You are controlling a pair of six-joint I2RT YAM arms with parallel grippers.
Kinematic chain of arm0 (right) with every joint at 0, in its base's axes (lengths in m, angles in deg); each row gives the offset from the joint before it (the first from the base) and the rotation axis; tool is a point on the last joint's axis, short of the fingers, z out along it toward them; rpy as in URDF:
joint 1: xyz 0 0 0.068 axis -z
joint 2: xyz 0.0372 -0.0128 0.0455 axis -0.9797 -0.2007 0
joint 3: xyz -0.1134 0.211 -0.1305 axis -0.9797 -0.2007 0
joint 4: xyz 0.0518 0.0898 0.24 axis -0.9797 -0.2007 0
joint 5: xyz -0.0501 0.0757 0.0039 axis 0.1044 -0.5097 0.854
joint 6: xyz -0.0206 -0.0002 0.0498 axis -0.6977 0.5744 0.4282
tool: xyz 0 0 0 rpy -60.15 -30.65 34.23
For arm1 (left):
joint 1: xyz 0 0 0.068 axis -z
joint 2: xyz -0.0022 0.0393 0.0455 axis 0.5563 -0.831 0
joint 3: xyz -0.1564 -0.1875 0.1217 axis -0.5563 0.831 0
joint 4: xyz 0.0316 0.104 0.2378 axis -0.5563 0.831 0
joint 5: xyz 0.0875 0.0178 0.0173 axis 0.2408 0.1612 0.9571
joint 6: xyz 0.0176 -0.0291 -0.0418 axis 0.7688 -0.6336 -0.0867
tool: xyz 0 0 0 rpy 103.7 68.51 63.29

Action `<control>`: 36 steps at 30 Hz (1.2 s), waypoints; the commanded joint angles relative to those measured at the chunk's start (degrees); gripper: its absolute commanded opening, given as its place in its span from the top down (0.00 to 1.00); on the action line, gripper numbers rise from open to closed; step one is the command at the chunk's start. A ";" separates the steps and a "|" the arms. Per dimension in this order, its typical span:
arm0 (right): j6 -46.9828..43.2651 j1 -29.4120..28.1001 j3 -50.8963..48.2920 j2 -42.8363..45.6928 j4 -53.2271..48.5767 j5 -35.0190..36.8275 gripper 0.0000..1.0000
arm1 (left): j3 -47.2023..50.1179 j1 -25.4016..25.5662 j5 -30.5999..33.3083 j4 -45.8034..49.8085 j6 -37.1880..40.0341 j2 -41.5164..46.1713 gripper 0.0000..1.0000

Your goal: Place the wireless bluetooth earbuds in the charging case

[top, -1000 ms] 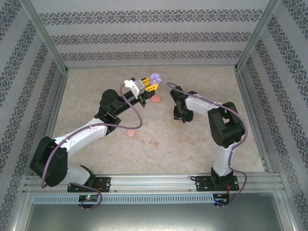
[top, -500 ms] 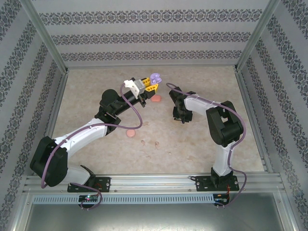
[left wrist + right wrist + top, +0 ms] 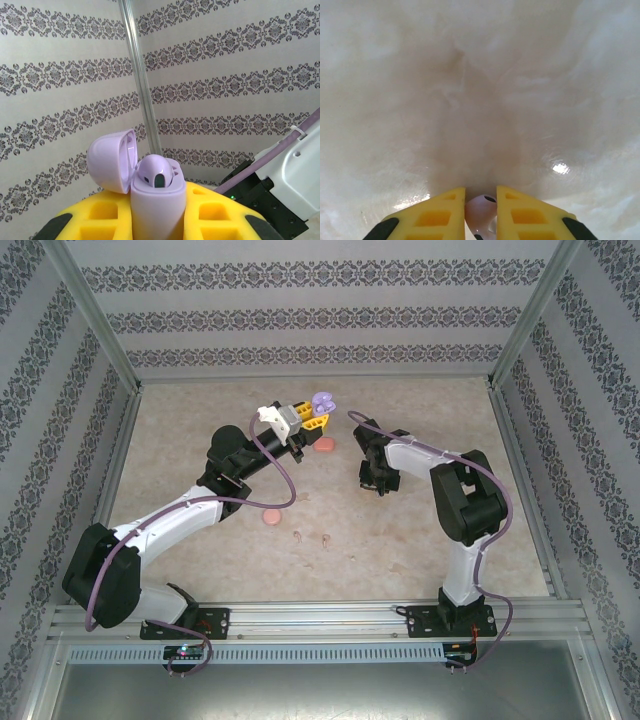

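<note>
— Purple, is it, the thing the left claw (image 3: 157, 194) has?

— Yes. That claw is clamped on the purple charging case (image 3: 157, 212), with a yellow finger (image 3: 100, 214) pressed to each flank. The case stands upright, raised above the table (image 3: 180, 430), and its lid (image 3: 112, 160) is flipped back to the left. Something rounded with a dark oval sits in its mouth. That is an earbud.

— And on the table?

— From above, a coral-red round piece (image 3: 270, 517) lies nearest the left arm. A tiny pale earbud (image 3: 298, 535) is just right of it, and its twin (image 3: 326, 538) a little further right, apart from it. Another coral-red piece (image 3: 325, 445) lies near the left claw's tip.

— The right claw (image 3: 480, 192)?

— It is down close to the table, right of all that. Its fingers (image 3: 437, 217) are drawn in to a narrow gap, and a small stemmed earbud (image 3: 481, 210) fills it, touching both inner faces. Pink or lilac, I cannot say.
</note>
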 commanded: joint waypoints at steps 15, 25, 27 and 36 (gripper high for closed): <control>-0.09 1.12 -2.39 16.28 3.81 -2.51 0.84 | -3.01 0.75 -0.61 -1.48 1.07 -0.01 1.00; 1.14 0.69 5.63 32.28 7.45 -10.44 0.82 | -5.37 0.83 -1.35 0.68 3.12 0.18 1.00; 1.13 0.44 8.20 33.99 7.79 -11.37 0.82 | -5.55 0.76 -1.64 0.94 3.59 0.12 1.00; 1.81 -1.94 15.50 38.88 12.92 -13.54 0.81 | -6.74 0.75 -3.55 1.52 3.90 -0.85 1.00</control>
